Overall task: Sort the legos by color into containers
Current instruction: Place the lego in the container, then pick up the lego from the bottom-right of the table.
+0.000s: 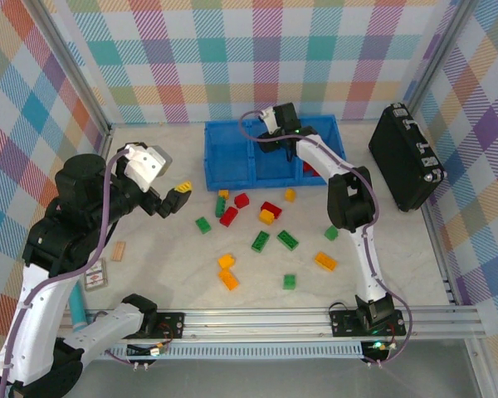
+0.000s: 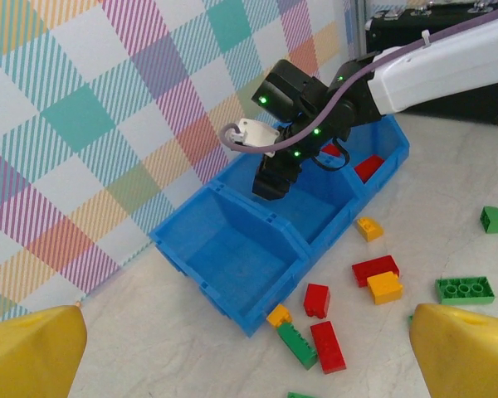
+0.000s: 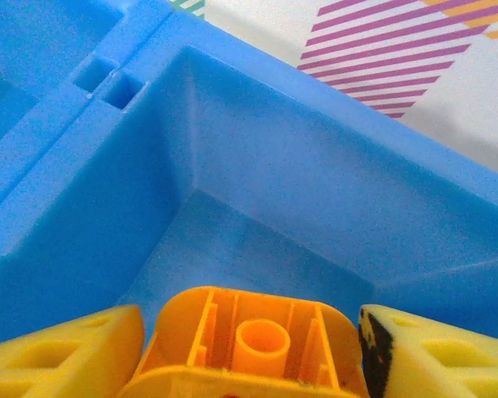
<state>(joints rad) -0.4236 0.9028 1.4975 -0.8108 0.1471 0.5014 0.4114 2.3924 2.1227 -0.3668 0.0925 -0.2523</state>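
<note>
Orange brick (image 3: 249,348) is right up against the right wrist lens, hollow underside facing it. It sits between the pads (image 3: 58,356) of my right gripper (image 3: 247,369). Both pads look to be in contact with its sides, but those jaws are opening to release the brick. Behind it is the inside corner of one compartment of the blue tray (image 3: 315,191), with blue floor and walls in view.

Top view puts that gripper over the tray's middle compartment, toward the back wall. Left wrist view agrees, with the fingers pointing down into the middle bay.

Red bricks (image 2: 368,168) lie in the tray's right compartment, at least two of them.

Left gripper (image 1: 173,199) hangs off the tray's front-left corner, above the table (image 1: 149,157). Its jaws are wide apart and hold nothing. Its yellow fingertips (image 2: 33,352) sit in the bottom corners of the left wrist view.

Loose legos (image 1: 287,240) are scattered on the table in front of the tray, with red, green and yellow/orange mixed. A small orange one lies close to the tray's front wall. A yellow, a green and two reds cluster just off the tray's front-left corner. The rest are spread further out in front.

Black case (image 1: 405,157) stands to the right of the tray, apart from it.
</note>
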